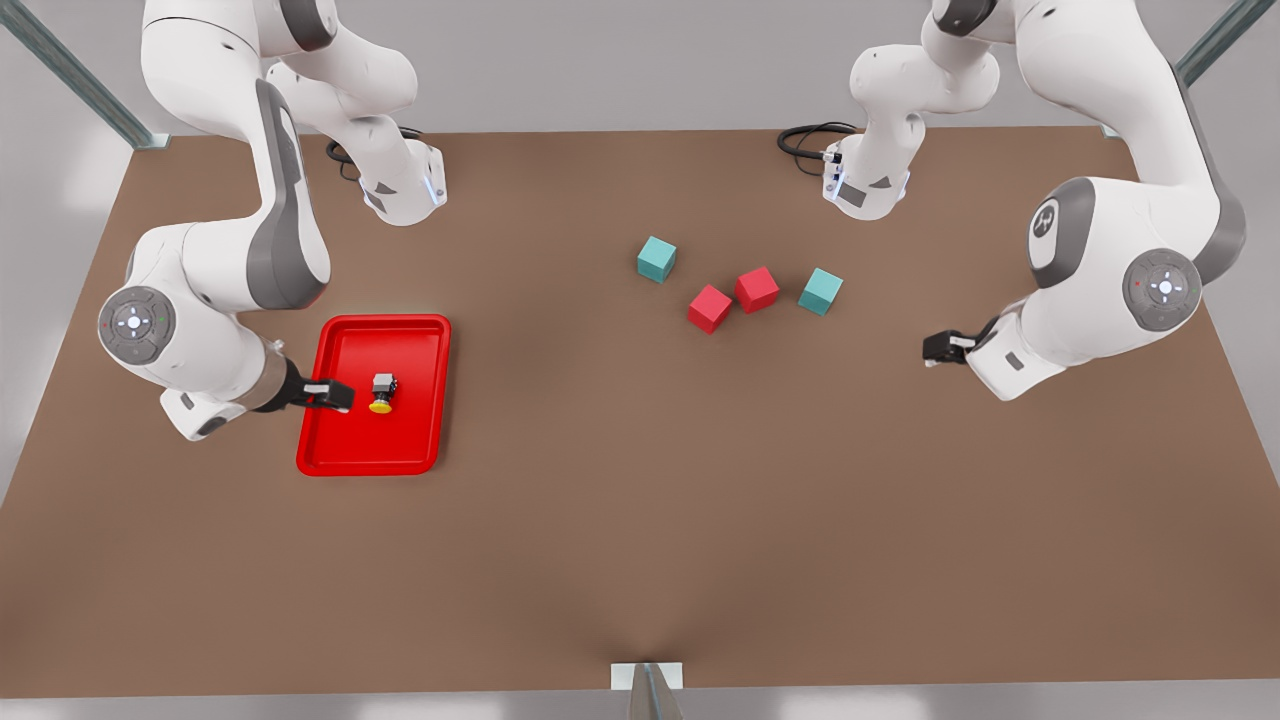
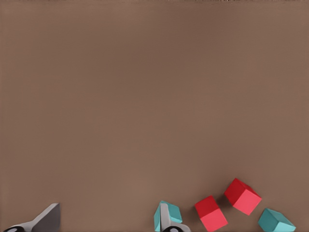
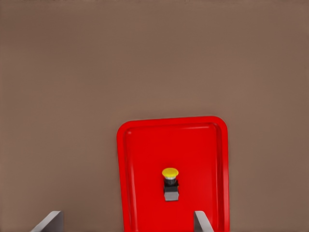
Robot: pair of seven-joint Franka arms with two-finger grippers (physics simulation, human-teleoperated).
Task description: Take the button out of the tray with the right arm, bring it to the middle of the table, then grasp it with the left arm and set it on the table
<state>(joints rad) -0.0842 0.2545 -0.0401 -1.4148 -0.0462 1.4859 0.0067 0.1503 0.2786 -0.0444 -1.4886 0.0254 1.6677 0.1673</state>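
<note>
Spread right gripper (image 1: 338, 396) fingers (image 3: 202, 221) hang over the glossy red tray (image 1: 420, 400), empty. Its button (image 3: 170, 183) lies tipped. Left gripper (image 1: 938, 349), spread and empty; its wrist view catches matte cubes (image 2: 211, 213).

Front view: high above the near edge, looking steeply down over the whole tabletop (image 1: 640, 520), both arms included. Left wrist view: low and close, facing out past the cubes (image 2: 227, 208), shared with the front view's right. Right wrist view: close over the tray (image 3: 145, 159), shared with the front view's left.
</note>
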